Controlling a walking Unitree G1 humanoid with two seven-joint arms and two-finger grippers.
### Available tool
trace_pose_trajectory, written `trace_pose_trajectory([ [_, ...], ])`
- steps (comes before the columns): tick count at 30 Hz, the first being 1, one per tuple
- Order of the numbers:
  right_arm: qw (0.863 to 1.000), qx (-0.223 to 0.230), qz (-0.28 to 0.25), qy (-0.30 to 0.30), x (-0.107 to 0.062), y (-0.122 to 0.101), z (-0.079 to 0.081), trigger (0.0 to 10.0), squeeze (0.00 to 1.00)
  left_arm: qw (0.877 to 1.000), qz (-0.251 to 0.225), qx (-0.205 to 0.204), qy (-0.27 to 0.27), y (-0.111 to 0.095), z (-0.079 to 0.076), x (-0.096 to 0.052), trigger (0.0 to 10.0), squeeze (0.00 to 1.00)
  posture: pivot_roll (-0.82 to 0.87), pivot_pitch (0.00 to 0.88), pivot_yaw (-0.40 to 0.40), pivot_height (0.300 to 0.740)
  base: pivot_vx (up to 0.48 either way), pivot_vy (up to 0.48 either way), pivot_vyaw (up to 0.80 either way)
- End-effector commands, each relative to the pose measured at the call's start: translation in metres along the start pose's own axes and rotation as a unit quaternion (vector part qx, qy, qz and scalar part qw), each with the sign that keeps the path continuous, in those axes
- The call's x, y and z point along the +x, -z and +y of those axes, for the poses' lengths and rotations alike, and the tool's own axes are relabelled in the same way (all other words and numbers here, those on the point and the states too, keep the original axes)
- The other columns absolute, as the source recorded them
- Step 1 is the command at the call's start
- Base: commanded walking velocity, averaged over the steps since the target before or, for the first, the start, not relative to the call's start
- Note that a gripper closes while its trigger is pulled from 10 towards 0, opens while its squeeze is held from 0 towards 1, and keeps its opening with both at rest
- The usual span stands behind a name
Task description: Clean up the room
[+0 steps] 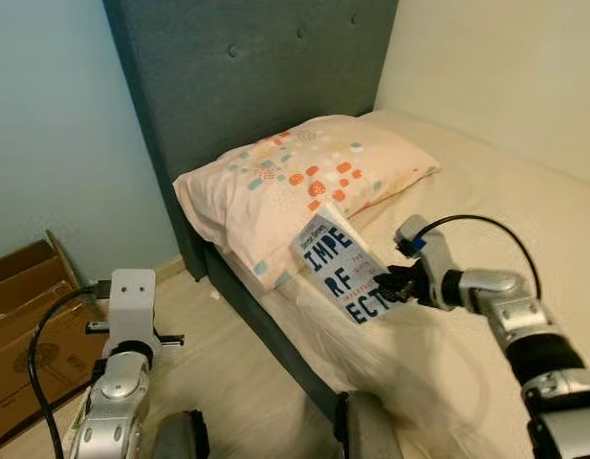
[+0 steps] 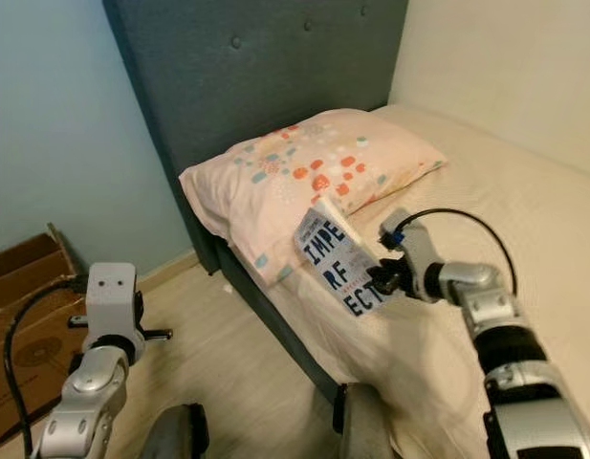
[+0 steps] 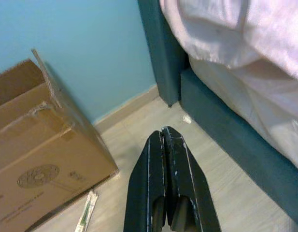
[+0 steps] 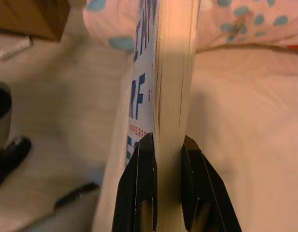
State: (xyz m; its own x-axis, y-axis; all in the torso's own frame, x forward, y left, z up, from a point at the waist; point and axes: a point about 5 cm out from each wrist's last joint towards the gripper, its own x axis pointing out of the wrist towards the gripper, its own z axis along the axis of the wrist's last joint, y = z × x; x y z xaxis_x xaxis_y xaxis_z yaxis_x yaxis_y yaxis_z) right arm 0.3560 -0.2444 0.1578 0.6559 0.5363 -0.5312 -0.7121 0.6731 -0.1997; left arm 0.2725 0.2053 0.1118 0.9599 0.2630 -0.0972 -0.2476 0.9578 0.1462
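A white book [image 1: 340, 270] with large blue letters on its cover is tilted up over the bed, its top edge leaning against the patterned pillow [image 1: 295, 186]. My right gripper [image 1: 393, 284] is shut on the book's lower edge; in the right wrist view the black fingers [image 4: 145, 183] clamp the page block [image 4: 173, 72] on both sides. My left gripper [image 3: 167, 193] hangs shut with nothing in it above the wooden floor, beside the bed frame.
A beige bed [image 1: 486, 316] with a dark teal headboard [image 1: 247, 86] and frame [image 3: 221, 140] stands against the wall. An open cardboard box [image 1: 27, 325] sits on the floor at the left. A small scrap [image 3: 187, 119] lies near the bed corner.
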Motion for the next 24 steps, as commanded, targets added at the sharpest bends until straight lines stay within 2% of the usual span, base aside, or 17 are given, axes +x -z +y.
trace_pose_trajectory([
  [1,1.0,-0.016,0.019,-0.009,-0.005,0.005,-0.003,10.0,0.0,1.0,0.01,0.006,0.004,0.004,0.004,-0.003,10.0,0.0,-0.02,0.166,-0.063,0.553,0.0,0.0,0.0],
  [4,0.997,-0.031,0.054,-0.036,-0.014,0.012,-0.007,10.0,0.0,1.0,0.005,0.001,0.012,0.002,0.003,-0.005,10.0,0.0,-0.01,0.169,-0.064,0.553,0.0,0.0,0.0],
  [7,0.995,-0.027,0.072,-0.056,-0.02,0.016,-0.009,10.0,0.0,1.0,0.003,0.0,0.018,0.002,0.002,-0.005,10.0,0.0,-0.01,0.169,-0.065,0.553,0.0,0.0,0.0],
  [12,0.985,0.001,0.113,-0.129,-0.038,0.028,-0.011,10.0,0.0,0.999,-0.003,-0.005,0.035,0.0,0.001,-0.008,10.0,0.0,-0.01,0.167,-0.065,0.553,0.0,0.0,0.0],
  [15,0.984,0.001,0.121,-0.128,-0.039,0.03,-0.012,10.0,0.0,0.999,-0.002,-0.005,0.035,-0.001,0.001,-0.008,10.0,0.0,-0.01,0.167,-0.065,0.553,0.0,0.0,0.0],
  [16,0.983,-0.014,0.141,-0.118,-0.04,0.034,-0.013,10.0,0.0,0.999,-0.002,-0.003,0.037,-0.001,0.001,-0.008,10.0,0.0,-0.01,0.167,-0.065,0.553,0.0,0.0,0.0],
  [19,0.981,-0.025,0.157,-0.108,-0.041,0.037,-0.015,10.0,0.0,0.999,-0.002,-0.002,0.039,-0.001,0.001,-0.008,10.0,0.0,0.0,0.169,-0.057,0.553,0.0,0.0,0.0],
  [22,0.98,-0.028,0.188,-0.054,-0.043,0.047,-0.02,10.0,0.0,0.999,-0.002,-0.001,0.04,-0.002,0.003,-0.009,10.0,0.0,0.01,0.172,-0.061,0.553,0.0,0.0,0.0],
  [24,0.98,-0.026,0.193,-0.046,-0.043,0.05,-0.021,10.0,0.0,0.999,-0.001,-0.001,0.04,-0.002,0.003,-0.009,10.0,0.0,0.01,0.174,-0.059,0.553,0.0,0.0,0.0],
])
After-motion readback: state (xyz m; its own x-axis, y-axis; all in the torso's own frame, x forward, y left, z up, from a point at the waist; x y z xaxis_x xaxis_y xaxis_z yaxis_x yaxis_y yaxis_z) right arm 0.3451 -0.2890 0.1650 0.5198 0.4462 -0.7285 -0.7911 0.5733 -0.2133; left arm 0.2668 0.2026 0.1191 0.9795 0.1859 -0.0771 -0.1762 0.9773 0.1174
